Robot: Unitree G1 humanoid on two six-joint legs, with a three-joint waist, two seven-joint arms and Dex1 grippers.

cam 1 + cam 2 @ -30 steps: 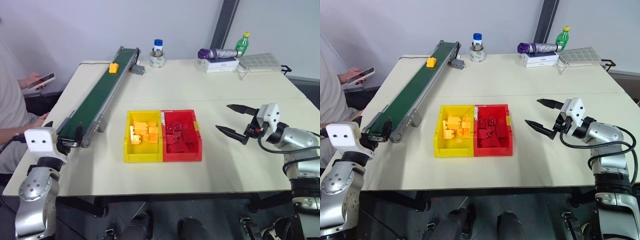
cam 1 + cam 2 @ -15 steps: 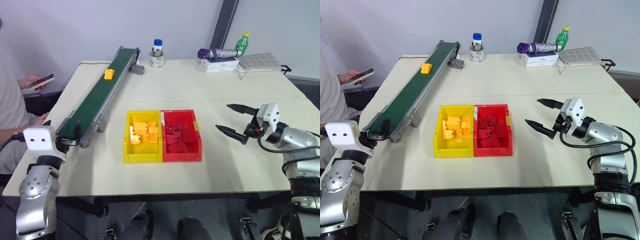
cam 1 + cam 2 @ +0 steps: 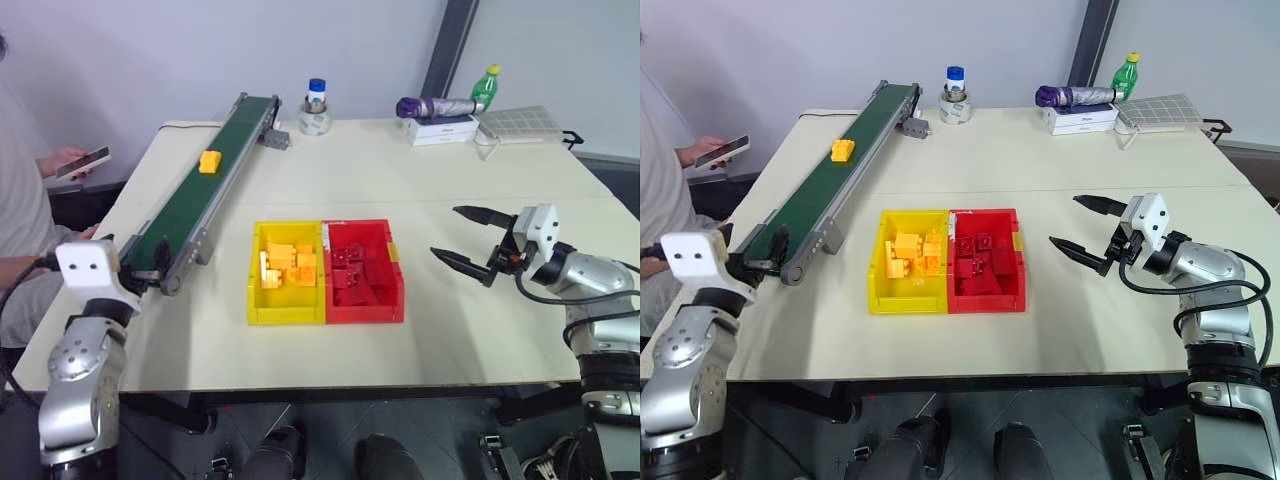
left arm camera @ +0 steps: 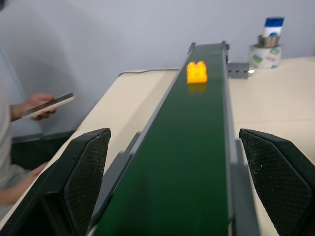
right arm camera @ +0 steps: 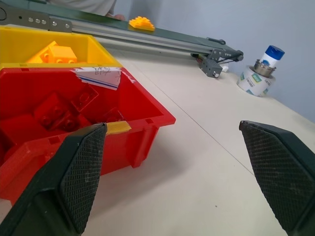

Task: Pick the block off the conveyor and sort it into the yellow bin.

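Observation:
The yellow-orange block (image 3: 210, 161) rides on the dark green belt of the conveyor (image 3: 188, 208), in its far half. My left gripper (image 3: 150, 268) is open at the conveyor's near end, its fingers either side of the belt line, well short of the block (image 4: 197, 72). The yellow bin (image 3: 286, 316) sits mid-table holding several yellow bricks. My right gripper (image 3: 445, 231) hovers open and empty to the right of the bins, pointing toward them.
A red bin (image 3: 366, 312) with dark red bricks adjoins the yellow one. At the table's far edge stand a jar on a tape roll (image 3: 316, 108), a green bottle (image 3: 486, 87) and a purple umbrella (image 3: 436, 106). A person holds a phone (image 3: 82, 161) at the left.
The block has travelled along the belt toward the near end. My left gripper has edged forward to the conveyor's end. The right gripper has stayed put.

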